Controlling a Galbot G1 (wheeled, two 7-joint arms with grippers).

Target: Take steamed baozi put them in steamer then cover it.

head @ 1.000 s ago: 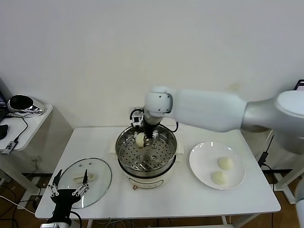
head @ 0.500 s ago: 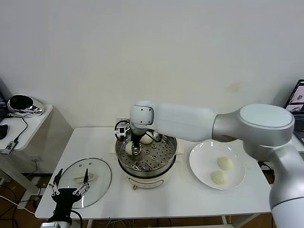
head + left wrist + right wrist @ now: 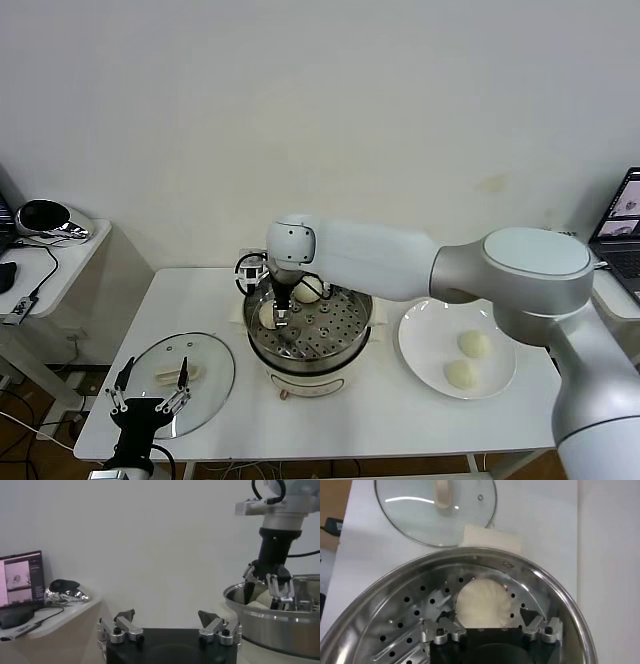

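The steamer (image 3: 330,352) stands mid-table, a steel pot with a perforated tray. Two baozi lie in it: one at the back (image 3: 311,289), one at its left side (image 3: 267,313). My right gripper (image 3: 279,318) reaches down into the pot at that left bun. In the right wrist view the bun (image 3: 482,602) rests on the tray between my right gripper's (image 3: 486,616) open fingers. Two more baozi (image 3: 474,343) (image 3: 461,374) lie on the white plate (image 3: 420,345). The glass cover (image 3: 205,385) lies flat at the table's left. My left gripper (image 3: 148,405) hangs open and empty at its near edge.
The left wrist view shows the left gripper (image 3: 166,616) open, with the steamer wall (image 3: 270,627) and the right gripper (image 3: 272,582) beyond. A side table (image 3: 55,265) with a shiny object stands at far left. The cover (image 3: 420,515) shows beyond the pot rim (image 3: 395,580).
My right gripper carried a baozi from the tray's middle to its left side, lowered it and opened. The left arm has not moved.
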